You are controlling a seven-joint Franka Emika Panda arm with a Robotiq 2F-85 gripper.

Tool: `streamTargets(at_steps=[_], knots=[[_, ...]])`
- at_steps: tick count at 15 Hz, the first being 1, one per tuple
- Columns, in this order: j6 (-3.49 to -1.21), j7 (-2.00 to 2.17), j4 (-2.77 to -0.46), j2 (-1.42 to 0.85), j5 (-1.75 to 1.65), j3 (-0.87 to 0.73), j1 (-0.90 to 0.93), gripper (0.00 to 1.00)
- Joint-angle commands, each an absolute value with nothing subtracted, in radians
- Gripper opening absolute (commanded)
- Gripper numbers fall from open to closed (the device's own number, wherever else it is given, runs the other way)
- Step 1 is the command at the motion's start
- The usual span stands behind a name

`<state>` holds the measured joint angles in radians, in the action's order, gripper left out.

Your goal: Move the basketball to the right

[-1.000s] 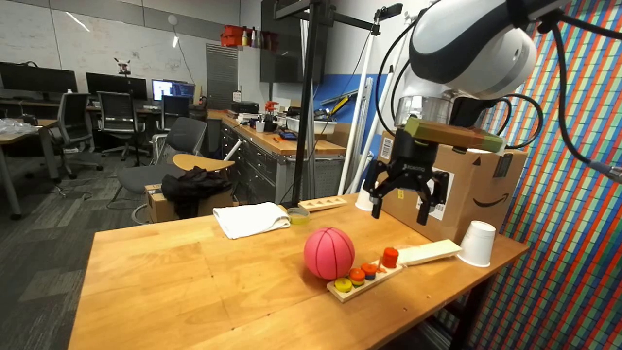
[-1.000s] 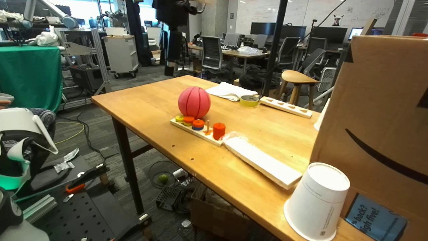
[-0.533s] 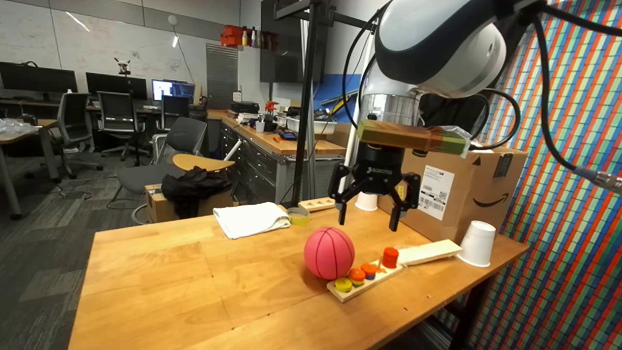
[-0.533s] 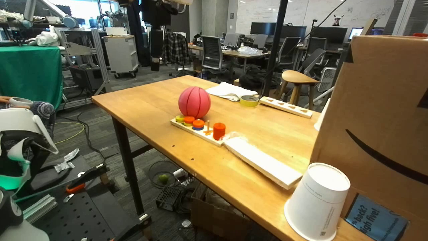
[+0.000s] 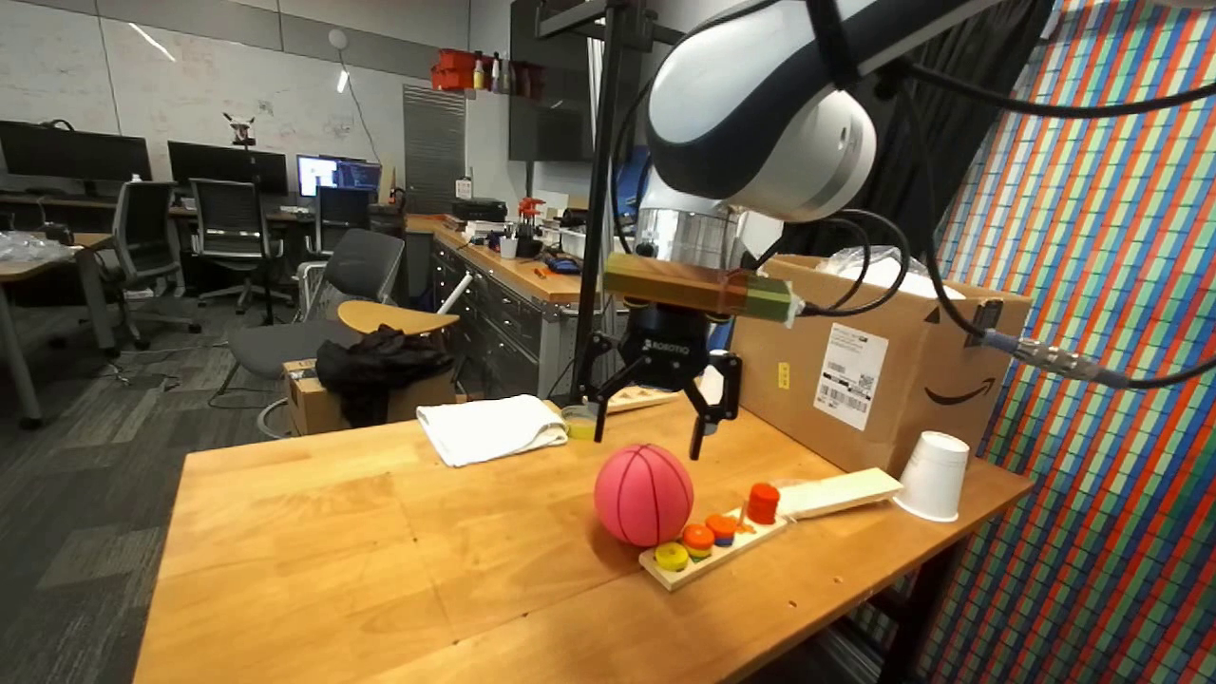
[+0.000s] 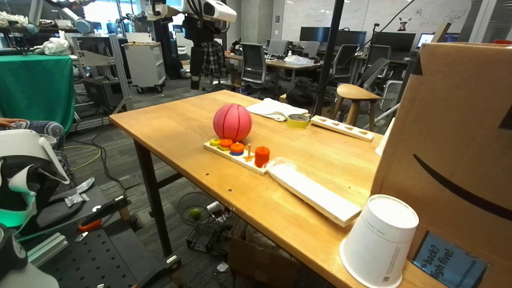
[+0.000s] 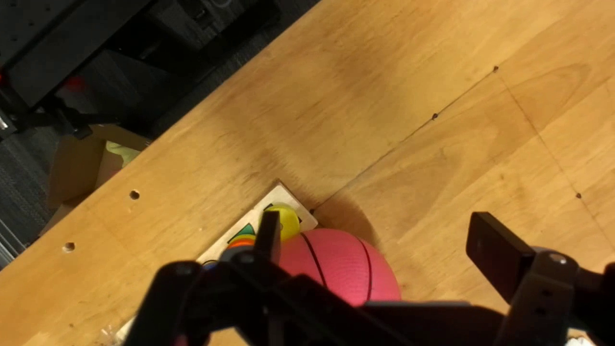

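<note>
The pink basketball with dark lines rests on the wooden table, touching or very near a wooden peg board; it also shows in an exterior view. My gripper is open and empty, pointing down, with its fingertips above the ball. In an exterior view the gripper appears left of and higher than the ball. In the wrist view the ball lies between the spread fingers, nearer the left finger. Its lower part there is hidden by the gripper.
The peg board carries yellow, orange and red discs beside the ball. A pale wooden plank, a white cup and a large cardboard box stand beyond it. A white cloth and yellow tape lie at the far edge.
My gripper has moved left and slightly down in an exterior view, from near the box to above the ball. It stays open. The ball and board have not moved.
</note>
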<state>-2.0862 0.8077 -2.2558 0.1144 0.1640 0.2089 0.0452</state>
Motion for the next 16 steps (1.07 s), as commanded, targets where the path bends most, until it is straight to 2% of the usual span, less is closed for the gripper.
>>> streamTargets(at_steps=[1, 9, 16], knots=[[-2.102, 0.885, -2.159, -0.025, 0.159, 0.198, 0.081, 1.0], [-2.074, 0.955, -2.059, -0.235, 0.149, 0.154, 0.138, 1.0], [-2.092, 0.938, -2.003, -0.289, 0.14, 0.066, 0.119, 1.0]])
